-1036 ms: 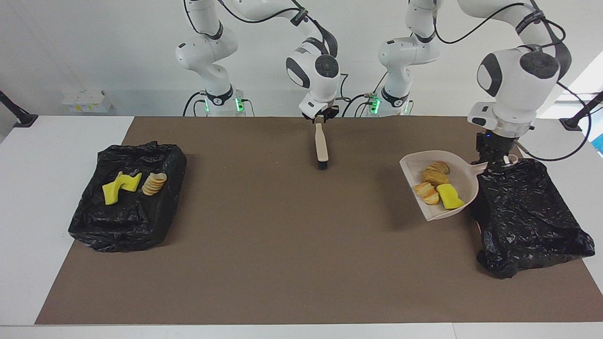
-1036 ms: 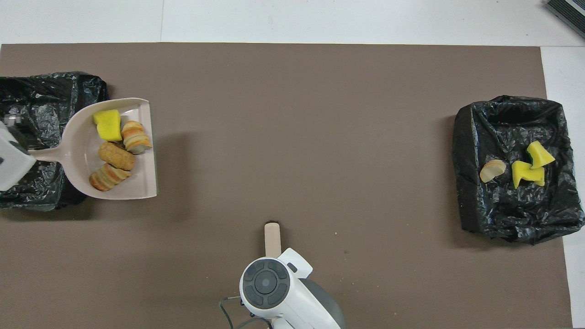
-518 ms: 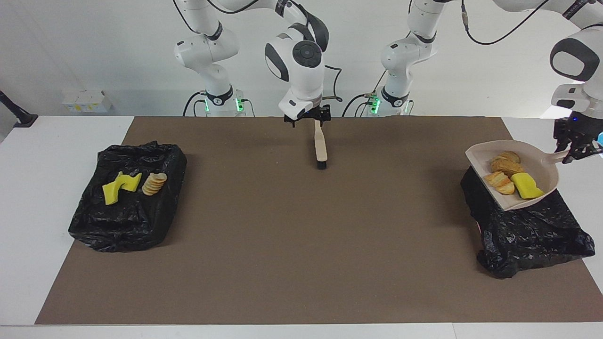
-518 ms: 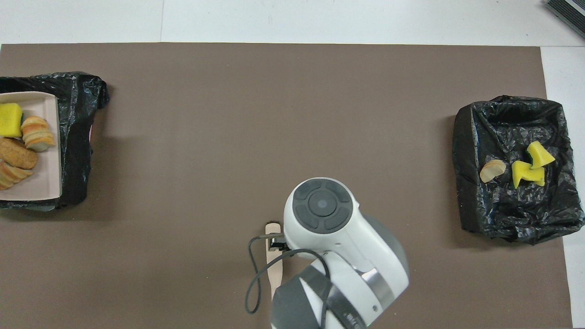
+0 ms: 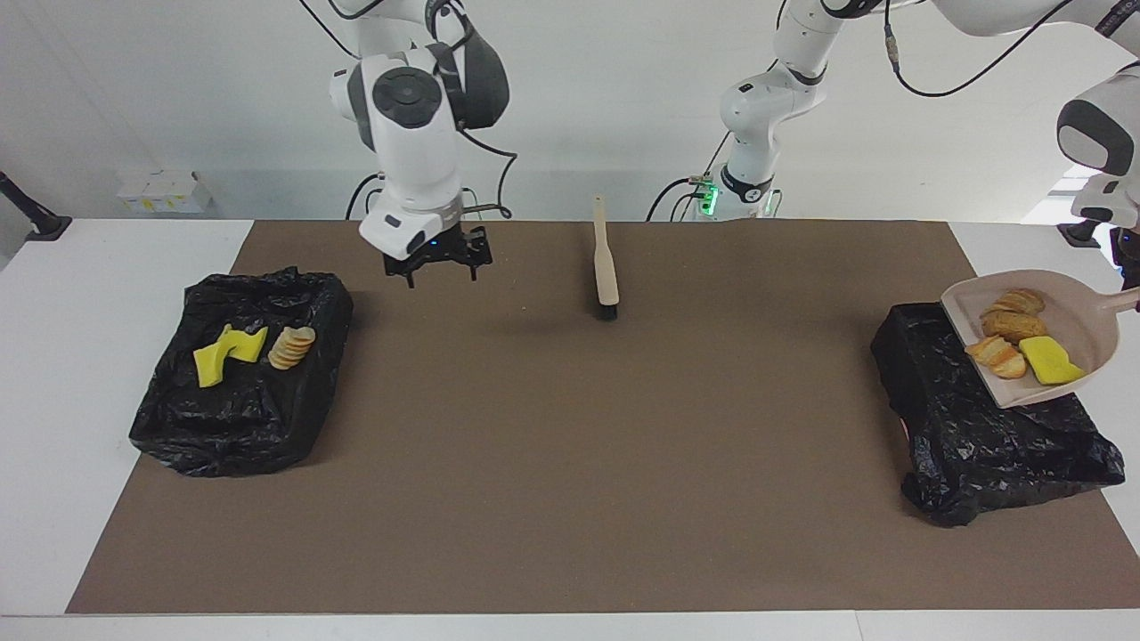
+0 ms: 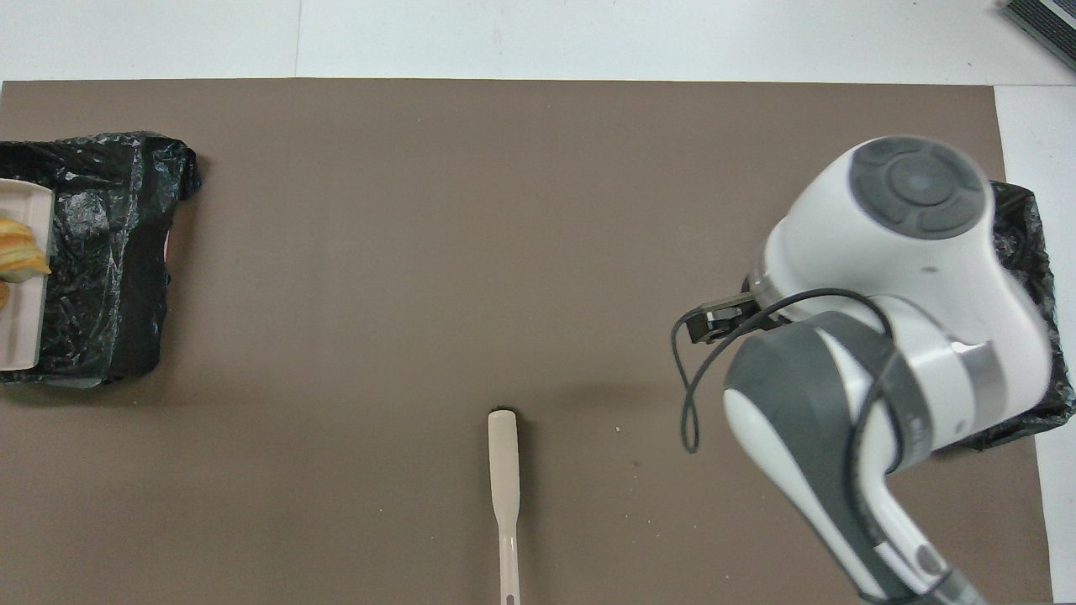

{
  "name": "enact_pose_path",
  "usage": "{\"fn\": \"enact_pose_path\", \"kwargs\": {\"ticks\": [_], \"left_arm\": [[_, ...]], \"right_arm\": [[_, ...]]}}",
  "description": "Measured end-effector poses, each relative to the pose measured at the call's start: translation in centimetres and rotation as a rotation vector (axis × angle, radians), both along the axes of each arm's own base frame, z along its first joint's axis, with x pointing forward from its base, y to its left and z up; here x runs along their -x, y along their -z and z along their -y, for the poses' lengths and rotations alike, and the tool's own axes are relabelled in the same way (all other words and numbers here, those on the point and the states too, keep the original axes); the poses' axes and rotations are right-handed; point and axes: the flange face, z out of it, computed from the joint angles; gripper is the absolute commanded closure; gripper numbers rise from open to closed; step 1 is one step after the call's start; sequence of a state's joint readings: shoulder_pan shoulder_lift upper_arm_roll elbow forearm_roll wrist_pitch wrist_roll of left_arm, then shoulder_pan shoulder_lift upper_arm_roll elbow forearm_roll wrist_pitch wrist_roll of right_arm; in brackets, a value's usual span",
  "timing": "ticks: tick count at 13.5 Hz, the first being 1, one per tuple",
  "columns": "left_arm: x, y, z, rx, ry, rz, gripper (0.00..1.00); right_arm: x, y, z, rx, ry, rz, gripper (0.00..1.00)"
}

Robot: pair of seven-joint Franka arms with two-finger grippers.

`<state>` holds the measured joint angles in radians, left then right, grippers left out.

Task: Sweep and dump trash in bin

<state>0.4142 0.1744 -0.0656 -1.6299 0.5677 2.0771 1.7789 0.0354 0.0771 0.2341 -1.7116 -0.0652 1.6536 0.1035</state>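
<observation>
My left gripper, at the view's edge, is shut on the handle of the beige dustpan and holds it tilted in the air over the black-bagged bin at the left arm's end. In the pan lie a yellow sponge bit and two striped pastry pieces and a plain brown one. The pan's edge and a pastry piece show in the overhead view. My right gripper is open and empty, raised over the mat beside the other bin. The brush lies alone on the mat.
A second black-bagged bin at the right arm's end holds two yellow sponge bits and a pastry piece. In the overhead view my right arm covers most of it. The brown mat spans the table.
My right gripper let go of the brush handle, rose and swung toward the right arm's end. My left gripper lifted the dustpan from beside its bin to over it.
</observation>
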Motion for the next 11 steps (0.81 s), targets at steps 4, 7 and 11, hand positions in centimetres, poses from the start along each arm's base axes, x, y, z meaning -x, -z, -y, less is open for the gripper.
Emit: {"fn": "enact_pose_path", "kwargs": {"ticks": [4, 7, 11], "left_arm": [[-1.0, -0.7, 1.1, -0.202, -0.039, 0.042, 1.0], [-2.0, -1.0, 3.3, -0.342, -0.023, 0.062, 1.0], [-2.4, -1.9, 6.2, -0.547, -0.055, 0.029, 1.0]], "right_arm": [[-1.5, -4.2, 11.0, 0.0, 0.168, 0.035, 0.0], [-1.5, -6.6, 16.8, 0.004, 0.252, 0.055, 0.0], [-0.2, -9.8, 18.9, -0.044, 0.294, 0.087, 0.0]]}}
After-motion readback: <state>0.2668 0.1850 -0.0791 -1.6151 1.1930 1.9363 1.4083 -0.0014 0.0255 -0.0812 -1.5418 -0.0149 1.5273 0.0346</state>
